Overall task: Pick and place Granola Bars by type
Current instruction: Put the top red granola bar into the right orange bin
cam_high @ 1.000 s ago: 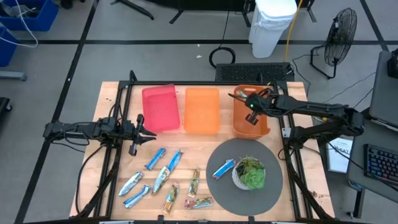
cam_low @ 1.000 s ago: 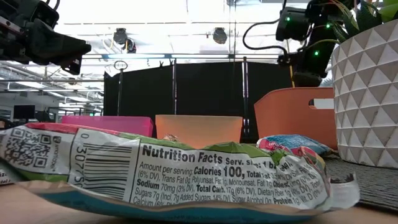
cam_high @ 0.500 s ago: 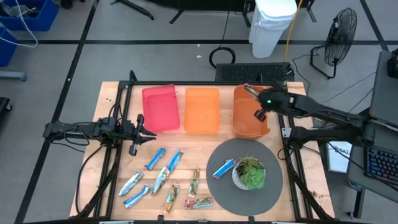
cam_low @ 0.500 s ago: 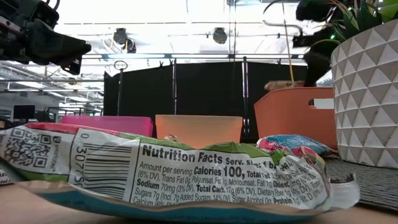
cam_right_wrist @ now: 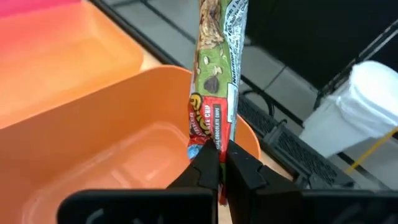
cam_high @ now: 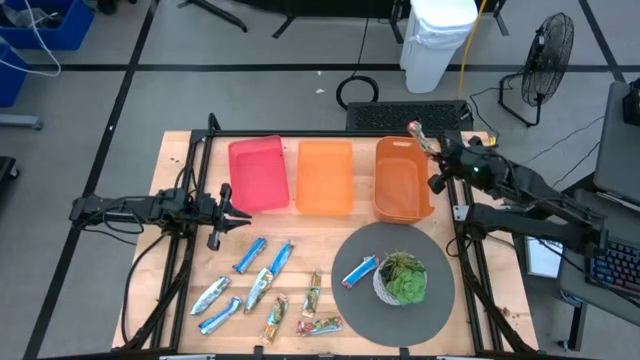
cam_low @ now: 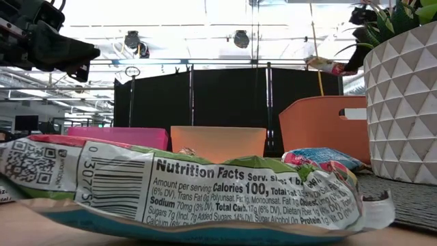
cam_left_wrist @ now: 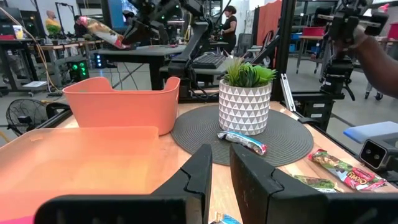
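The right jaws [cam_right_wrist: 220, 163] are clamped tight on the end of a red-green bar [cam_right_wrist: 219, 74], which stands up from them above the far rim of the orange bin [cam_right_wrist: 106, 180]. The left jaws [cam_left_wrist: 221, 163] hang slightly parted and empty beside the pink bin [cam_high: 257, 172], with the other bars [cam_high: 265, 285] scattered on the table [cam_high: 172, 160] below them.

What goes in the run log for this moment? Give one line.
right gripper: shut on green-and-red foil-wrapped granola bar, above dark orange plastic bin | left gripper: idle at table's left, empty
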